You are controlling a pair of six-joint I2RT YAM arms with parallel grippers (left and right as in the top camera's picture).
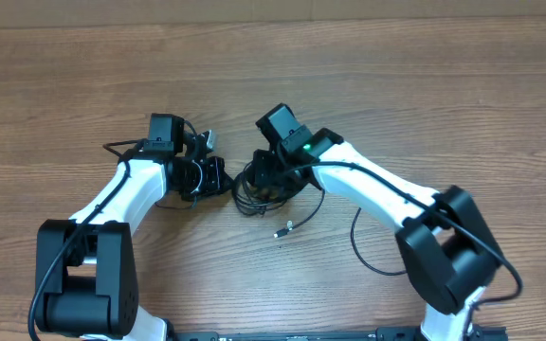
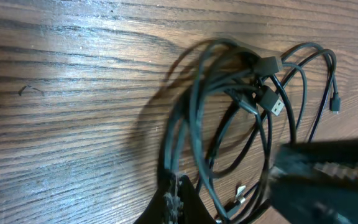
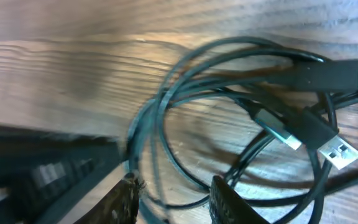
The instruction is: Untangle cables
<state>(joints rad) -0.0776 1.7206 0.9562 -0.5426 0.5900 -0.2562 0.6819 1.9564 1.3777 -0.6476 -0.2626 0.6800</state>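
Two arms, one knot of cables (image 1: 247,200)

Here they are, the left arm (image 1: 112,197) and the right arm (image 1: 379,192), both reaching in from the near edge of the table (image 1: 425,85). They bend toward each other at mid-table, elbows out, wrists turned inward. The left gripper (image 1: 220,178) points right and the right gripper (image 3: 174,188) points left and down. The two are almost nose to nose, with the cables between and beneath them.

Over to the right wrist view: its two fingers stand part way apart with a moderate gap. Several black strands run through that gap and nothing is pinched. In the left wrist view, two fingers show at the bottom edge, shut together. A blurred dark body (image 2: 328,177) covers the right side, but I can tell that the left gripper is closed.

The cables lie on the table in a loose overlapping coil just under the right gripper. From the left wrist the loops are stretched ovals, with the long axis running from the bottom edge up toward the top right. A silver USB plug (image 3: 339,151) juts from the bundle beside a smaller plug (image 3: 279,129), and both point lower right in the right wrist view. One loose end (image 1: 283,229) trails out of the coil toward the robot's side, its small plug lying apart from the knot.
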